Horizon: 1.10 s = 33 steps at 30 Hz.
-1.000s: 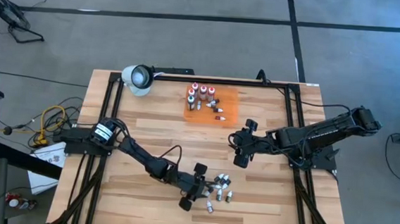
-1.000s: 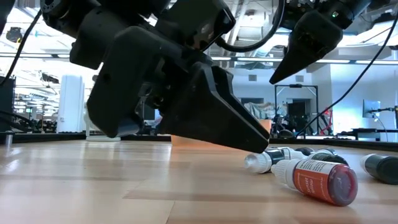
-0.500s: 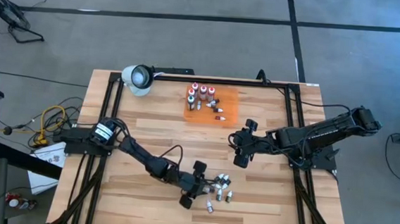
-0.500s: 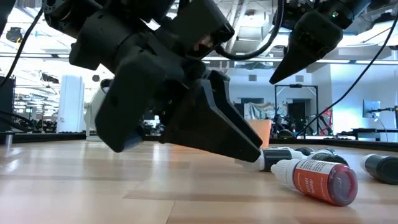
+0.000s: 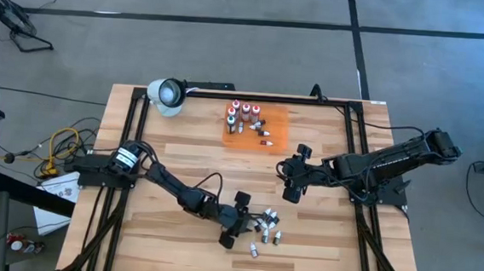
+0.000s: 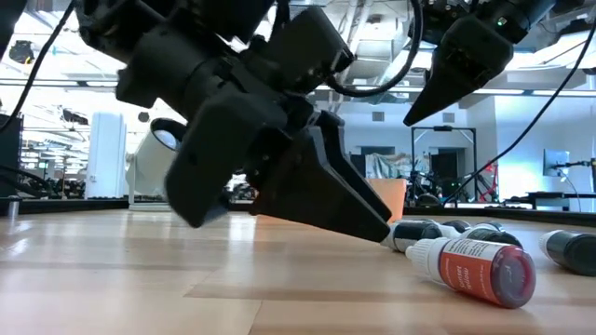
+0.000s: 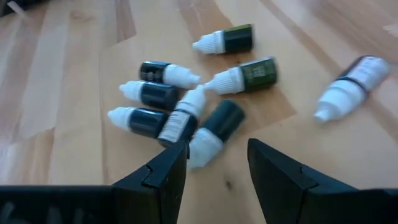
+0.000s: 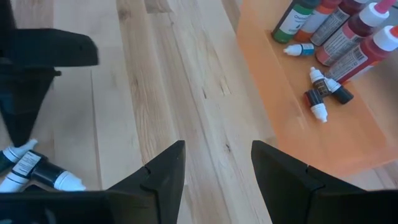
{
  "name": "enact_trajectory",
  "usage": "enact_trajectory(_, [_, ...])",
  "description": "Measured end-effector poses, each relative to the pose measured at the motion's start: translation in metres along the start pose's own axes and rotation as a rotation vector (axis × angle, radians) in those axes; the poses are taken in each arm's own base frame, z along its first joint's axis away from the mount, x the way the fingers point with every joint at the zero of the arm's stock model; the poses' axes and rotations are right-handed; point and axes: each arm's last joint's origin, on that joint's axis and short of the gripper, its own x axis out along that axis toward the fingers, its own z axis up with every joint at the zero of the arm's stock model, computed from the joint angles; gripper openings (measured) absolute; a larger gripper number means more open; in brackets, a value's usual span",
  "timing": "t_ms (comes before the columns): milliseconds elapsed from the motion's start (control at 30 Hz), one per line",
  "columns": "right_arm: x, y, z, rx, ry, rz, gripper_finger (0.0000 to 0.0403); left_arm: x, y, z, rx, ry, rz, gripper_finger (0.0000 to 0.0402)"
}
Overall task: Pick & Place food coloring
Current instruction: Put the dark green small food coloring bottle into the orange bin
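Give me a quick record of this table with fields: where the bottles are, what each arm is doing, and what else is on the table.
loose bottles: a cluster of small droppers lying on their sides on the wooden table, near the front
sorted bottles: a group on the orange mat at the back, some upright, some lying
left gripper: open, low at the loose cluster, nothing held
right gripper: open, empty, above the table between mat and cluster
other: white lamp at the back left

Left tool (image 5: 242, 220) now nearer loose droppers (image 5: 266, 225).
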Motion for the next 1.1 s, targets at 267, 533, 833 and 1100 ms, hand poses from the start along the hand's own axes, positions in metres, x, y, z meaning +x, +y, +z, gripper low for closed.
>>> enact_trajectory(267, [0.000,0.000,0.000,0.002,0.000,0.000,0.0177,0.003,0.014,-0.001,-0.009,-0.020,-0.049,0.0164])
enact_trajectory(533, [0.000,0.000,0.000,0.002,0.000,0.000,0.0177,0.002,0.010,0.004,0.056,-0.075,-0.108,0.0164])
enact_trajectory(833, [0.000,0.000,0.001,0.006,-0.010,0.002,0.0177,0.030,0.007,-0.010,0.053,-0.086,-0.177,0.0164])
enact_trajectory(1100, [0.000,0.000,0.000,0.003,-0.007,0.002,0.0177,0.033,0.009,-0.006,0.038,-0.037,-0.172,0.0164])
